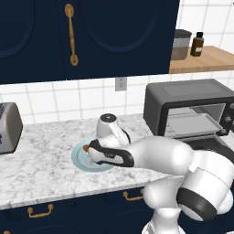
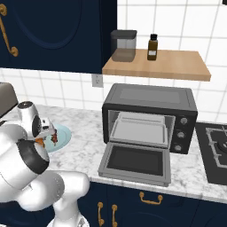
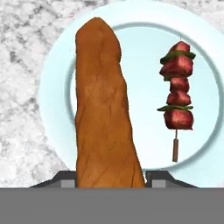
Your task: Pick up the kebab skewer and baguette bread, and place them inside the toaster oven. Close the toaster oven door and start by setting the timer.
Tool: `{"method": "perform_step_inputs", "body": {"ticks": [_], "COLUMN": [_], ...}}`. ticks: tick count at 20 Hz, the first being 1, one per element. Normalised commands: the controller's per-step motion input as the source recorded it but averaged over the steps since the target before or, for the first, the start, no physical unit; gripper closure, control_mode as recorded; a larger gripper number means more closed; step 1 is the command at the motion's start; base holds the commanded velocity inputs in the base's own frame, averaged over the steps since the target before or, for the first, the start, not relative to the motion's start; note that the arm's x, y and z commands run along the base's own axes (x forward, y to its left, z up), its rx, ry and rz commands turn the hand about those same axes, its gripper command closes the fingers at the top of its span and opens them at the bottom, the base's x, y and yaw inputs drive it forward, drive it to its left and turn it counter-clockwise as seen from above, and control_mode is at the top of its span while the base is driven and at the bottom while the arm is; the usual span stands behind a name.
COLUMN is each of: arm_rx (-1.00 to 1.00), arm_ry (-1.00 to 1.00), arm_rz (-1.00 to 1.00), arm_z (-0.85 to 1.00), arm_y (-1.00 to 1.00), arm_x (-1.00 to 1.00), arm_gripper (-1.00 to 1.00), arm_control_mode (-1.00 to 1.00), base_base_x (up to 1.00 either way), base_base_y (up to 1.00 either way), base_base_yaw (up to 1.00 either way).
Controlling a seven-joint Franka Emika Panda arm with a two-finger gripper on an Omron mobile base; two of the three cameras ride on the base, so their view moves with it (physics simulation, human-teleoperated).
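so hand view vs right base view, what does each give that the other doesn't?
Hand view alone: the baguette bread from its far end down to between the two fingertips, and the kebab skewer lying beside it, not touching it.

Right base view alone: the toaster oven with the toaster oven door folded down open, the stove to its right, and the shelf with a jar and a bottle.

Both: the pale blue plate on the marble counter.

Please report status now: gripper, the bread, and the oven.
Gripper low over plate, fingers either side of baguette bread; grip unconfirmed. Kebab skewer lying beside it on plate. Toaster oven door down, open. Nothing blocking.
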Motion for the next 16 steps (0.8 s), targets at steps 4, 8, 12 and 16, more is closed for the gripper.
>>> {"method": "perform_step_inputs", "body": {"ticks": [4,8,12,16], "arm_rx": [0.0,0.0,0.0,-0.01], "arm_ry": [-0.04,-0.21,-0.29,-0.29], "arm_rz": [0.3,0.25,0.32,0.4], "arm_z": [0.91,0.74,0.69,0.58], "arm_y": [-0.85,-1.0,-1.0,-1.0], "arm_x": [-0.85,-0.68,-0.46,-0.33], "arm_gripper": [1.0,1.0,1.0,1.0], "arm_control_mode": [-1.0,-1.0,-1.0,-1.0], "base_base_x": [0.0,0.0,0.0,0.0], "base_base_y": [0.0,0.0,0.0,0.0], "base_base_yaw": [0.0,0.0,0.0,0.0]}}
